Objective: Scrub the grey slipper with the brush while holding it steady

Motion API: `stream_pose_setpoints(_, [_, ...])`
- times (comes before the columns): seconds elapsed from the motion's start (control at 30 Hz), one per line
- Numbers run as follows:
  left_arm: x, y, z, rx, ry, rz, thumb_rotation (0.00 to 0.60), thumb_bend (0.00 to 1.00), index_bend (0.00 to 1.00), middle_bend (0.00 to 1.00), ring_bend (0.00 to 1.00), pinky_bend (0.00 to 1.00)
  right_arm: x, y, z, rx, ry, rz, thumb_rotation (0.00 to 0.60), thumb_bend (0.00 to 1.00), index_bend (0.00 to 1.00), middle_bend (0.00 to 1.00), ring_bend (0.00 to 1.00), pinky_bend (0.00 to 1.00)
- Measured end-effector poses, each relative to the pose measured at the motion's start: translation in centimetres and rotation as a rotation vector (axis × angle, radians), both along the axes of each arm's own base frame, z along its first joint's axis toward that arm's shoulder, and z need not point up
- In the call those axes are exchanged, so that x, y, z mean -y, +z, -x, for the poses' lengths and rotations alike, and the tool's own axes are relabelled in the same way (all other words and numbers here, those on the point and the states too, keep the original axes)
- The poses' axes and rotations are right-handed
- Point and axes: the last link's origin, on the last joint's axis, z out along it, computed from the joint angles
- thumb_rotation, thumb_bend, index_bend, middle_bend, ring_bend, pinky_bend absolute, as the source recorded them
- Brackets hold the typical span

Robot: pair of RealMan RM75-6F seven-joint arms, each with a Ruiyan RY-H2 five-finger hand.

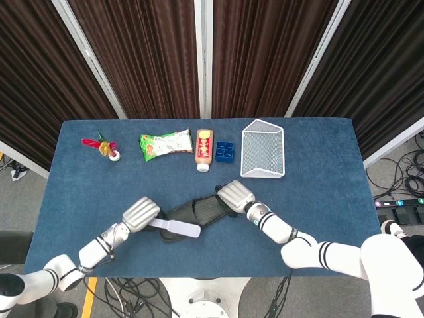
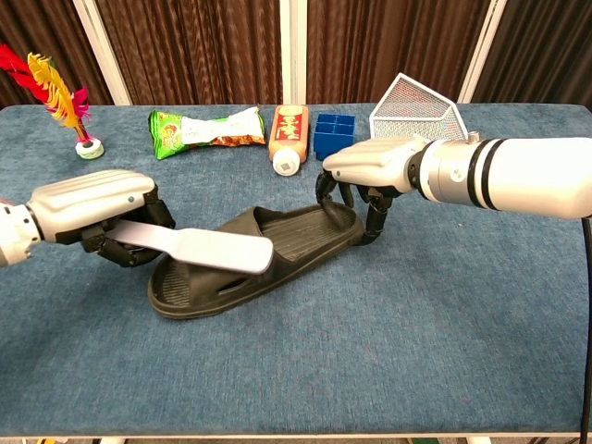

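L hand (image 2: 92, 208) clamped on brush (image 2: 199, 248), head over strap of grey slipper (image 2: 254, 257), mid surface. R hand (image 2: 375, 166) fingers curled on slipper's far rim. Risk: light rim hold, stroke may skid slipper. Far: wire basket (image 2: 416, 120) appears empty; blue tray (image 2: 334, 135) contents unclear

The left hand (image 2: 92, 205) is holding the brush (image 2: 199, 247) over the grey slipper (image 2: 259, 257) while the right hand (image 2: 375, 166) is gripping its heel end.
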Motion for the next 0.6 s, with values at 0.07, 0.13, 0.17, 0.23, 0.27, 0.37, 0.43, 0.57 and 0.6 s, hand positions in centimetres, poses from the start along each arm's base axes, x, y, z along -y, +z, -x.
stream_pose_setpoints(0.07, [-0.4, -0.1, 0.3, -0.013, 0.015, -0.008, 0.6, 0.83, 1.0, 1.0, 1.0, 1.0, -0.1, 0.0, 0.0, -0.003, 0.004, 0.001, 0.6, 0.23, 0.56, 0.49, 0.39, 0.43])
stream_pose_setpoints(0.13, [-0.9, -0.2, 0.8, -0.027, 0.031, -0.017, 0.6, 0.83, 1.0, 1.0, 1.0, 1.0, -0.2, 0.0, 0.0, -0.006, 0.007, 0.001, 0.6, 0.23, 0.56, 0.49, 0.39, 0.43])
stream_pose_setpoints(0.17, [-1.1, -0.2, 1.1, -0.037, 0.047, -0.024, 0.6, 0.83, 1.0, 1.0, 1.0, 1.0, -0.2, 0.0, 0.0, -0.008, 0.008, 0.0, 0.6, 0.23, 0.56, 0.49, 0.39, 0.43])
stream_pose_setpoints(0.23, [-1.6, -0.2, 1.8, -0.05, 0.081, -0.031, 0.6, 0.83, 1.0, 1.0, 1.0, 1.0, -0.2, 0.0, 0.1, -0.012, 0.009, 0.0, 0.6, 0.23, 0.56, 0.49, 0.39, 0.43])
stream_pose_setpoints(0.27, [-1.9, -0.1, 2.3, -0.049, 0.108, -0.036, 0.6, 0.83, 1.0, 1.0, 1.0, 1.0, -0.3, 0.0, 0.1, -0.013, 0.008, 0.0, 0.6, 0.23, 0.56, 0.49, 0.39, 0.43])
stream_pose_setpoints(0.37, [-2.4, 0.1, 3.0, -0.018, 0.177, -0.042, 0.6, 0.83, 1.0, 1.0, 1.0, 1.0, -0.3, 0.1, 0.2, -0.017, 0.01, 0.001, 0.6, 0.23, 0.56, 0.5, 0.39, 0.43])
stream_pose_setpoints(0.43, [-2.6, 0.4, 3.3, 0.008, 0.215, -0.046, 0.6, 0.83, 1.0, 1.0, 1.0, 1.0, -0.4, 0.1, 0.3, -0.021, 0.01, 0.003, 0.6, 0.23, 0.56, 0.5, 0.39, 0.43])
stream_pose_setpoints(0.57, [-2.6, 1.3, 3.7, 0.066, 0.25, -0.059, 0.6, 0.83, 1.0, 1.0, 1.0, 1.0, -0.3, 0.1, 0.3, -0.022, 0.01, 0.008, 0.6, 0.23, 0.56, 0.49, 0.39, 0.43])
stream_pose_setpoints(0.6, [-2.5, 1.6, 3.6, 0.079, 0.247, -0.061, 0.6, 0.83, 1.0, 1.0, 1.0, 1.0, -0.2, 0.2, 0.2, -0.02, 0.01, 0.009, 0.6, 0.23, 0.56, 0.49, 0.39, 0.43])
